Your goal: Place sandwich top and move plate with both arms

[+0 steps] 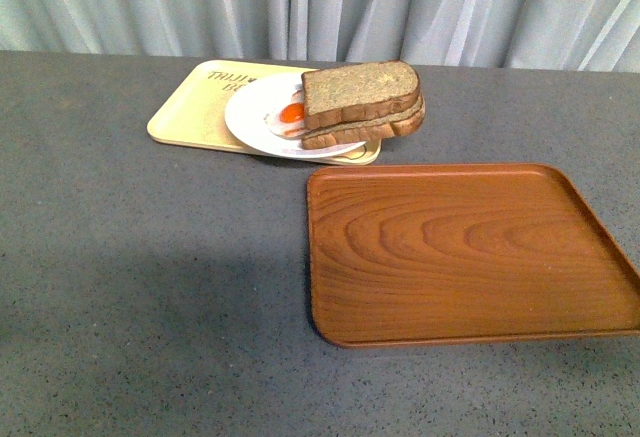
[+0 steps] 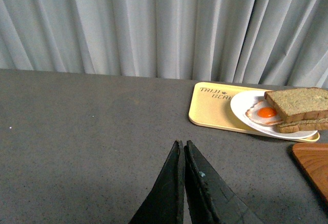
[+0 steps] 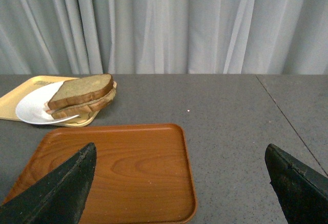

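The sandwich top [image 1: 360, 92] hides part of the egg [image 1: 291, 113]; the plate [image 1: 250, 117] covers the tray's lettering [image 1: 222, 78].

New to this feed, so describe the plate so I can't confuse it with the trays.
Start at the brown wooden tray; behind it lies a cream tray. The plate rests on that, overhanging its edge: the only round white thing, carrying a fried egg and stacked bread.
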You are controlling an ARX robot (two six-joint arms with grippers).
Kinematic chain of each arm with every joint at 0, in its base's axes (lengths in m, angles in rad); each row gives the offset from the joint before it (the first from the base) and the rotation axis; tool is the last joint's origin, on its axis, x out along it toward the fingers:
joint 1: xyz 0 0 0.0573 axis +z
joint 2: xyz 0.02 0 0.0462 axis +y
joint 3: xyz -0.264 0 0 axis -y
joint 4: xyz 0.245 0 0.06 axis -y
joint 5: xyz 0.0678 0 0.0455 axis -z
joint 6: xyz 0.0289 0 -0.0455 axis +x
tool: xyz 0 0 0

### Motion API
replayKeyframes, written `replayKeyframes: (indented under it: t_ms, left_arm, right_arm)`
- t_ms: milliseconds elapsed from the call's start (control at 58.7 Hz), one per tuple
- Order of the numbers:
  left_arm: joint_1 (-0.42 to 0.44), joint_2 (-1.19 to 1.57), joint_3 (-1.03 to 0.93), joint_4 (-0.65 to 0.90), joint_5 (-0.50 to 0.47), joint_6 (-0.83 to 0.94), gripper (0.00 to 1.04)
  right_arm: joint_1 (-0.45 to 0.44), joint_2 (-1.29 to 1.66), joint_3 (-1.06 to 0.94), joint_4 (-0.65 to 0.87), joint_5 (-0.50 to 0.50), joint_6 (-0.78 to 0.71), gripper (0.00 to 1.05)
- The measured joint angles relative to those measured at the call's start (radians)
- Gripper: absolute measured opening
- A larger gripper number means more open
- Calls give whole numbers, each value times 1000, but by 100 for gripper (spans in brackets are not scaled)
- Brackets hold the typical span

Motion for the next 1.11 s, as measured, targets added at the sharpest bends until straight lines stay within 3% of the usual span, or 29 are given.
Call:
replayKeyframes:
  t_ms: [102, 341, 868, 1107]
  left_arm:
    - [0, -126, 0, -158, 0, 0, 2]
    - [1, -159, 0, -177, 0, 0, 2]
    - [1, -160, 0, -177, 0, 0, 95]
    - [1, -160, 0, -177, 0, 3, 96]
  right_arm:
    - [0, 0, 0, 0, 0, 0, 96]
    - [0, 0, 0, -1, 0, 0, 96]
    - [0, 0, 0, -1, 0, 0, 96]
    - [0, 0, 0, -1, 0, 0, 96]
